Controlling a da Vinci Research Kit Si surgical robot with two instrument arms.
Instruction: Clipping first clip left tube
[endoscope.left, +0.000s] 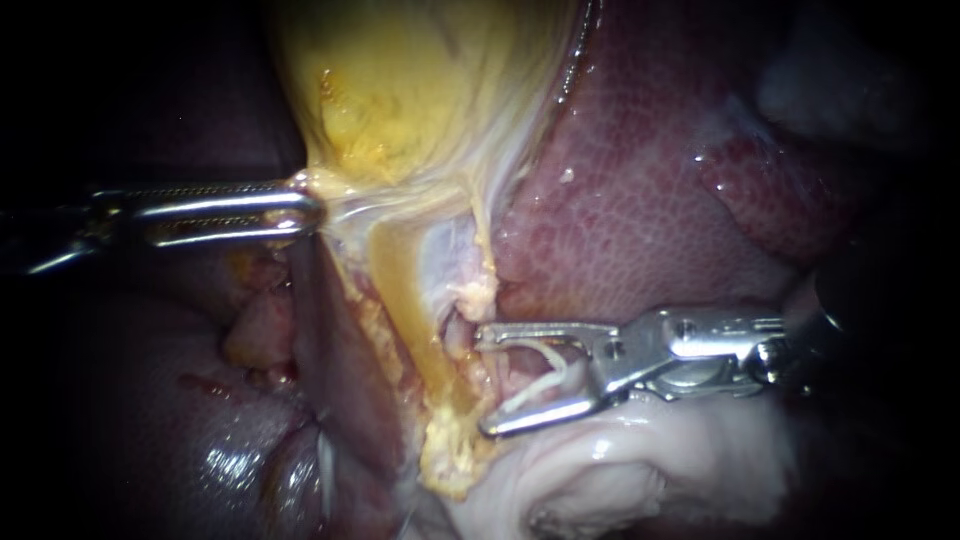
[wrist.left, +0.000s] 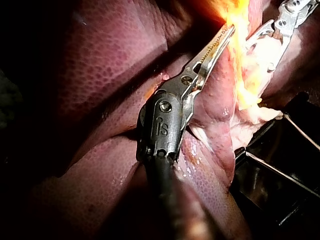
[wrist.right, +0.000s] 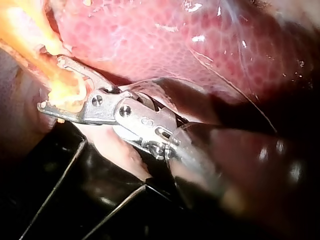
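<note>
The yellow gallbladder (endoscope.left: 400, 90) hangs at the top centre, and my left instrument (endoscope.left: 300, 212) is shut on the tissue at its neck, pulling it left. From there a yellowish tube (endoscope.left: 408, 300) runs down to fatty tissue. My right instrument (endoscope.left: 483, 382) comes in from the right with its jaws open and a white clip (endoscope.left: 545, 378) seated between them. Its tips lie just right of the tube, with pinkish tissue in the gap. In the right wrist view, the right instrument (wrist.right: 50, 84) straddles a bright yellow strand (wrist.right: 67, 90). In the left wrist view, the left instrument (wrist.left: 226, 34) grips yellow tissue.
Dark red liver (endoscope.left: 650, 180) fills the upper right and lies behind the right instrument. Pale white tissue (endoscope.left: 640, 460) sits below its jaws. More liver (endoscope.left: 200, 420) lies at the lower left. The right instrument (wrist.left: 282, 22) shows ahead of my left jaws in the left wrist view.
</note>
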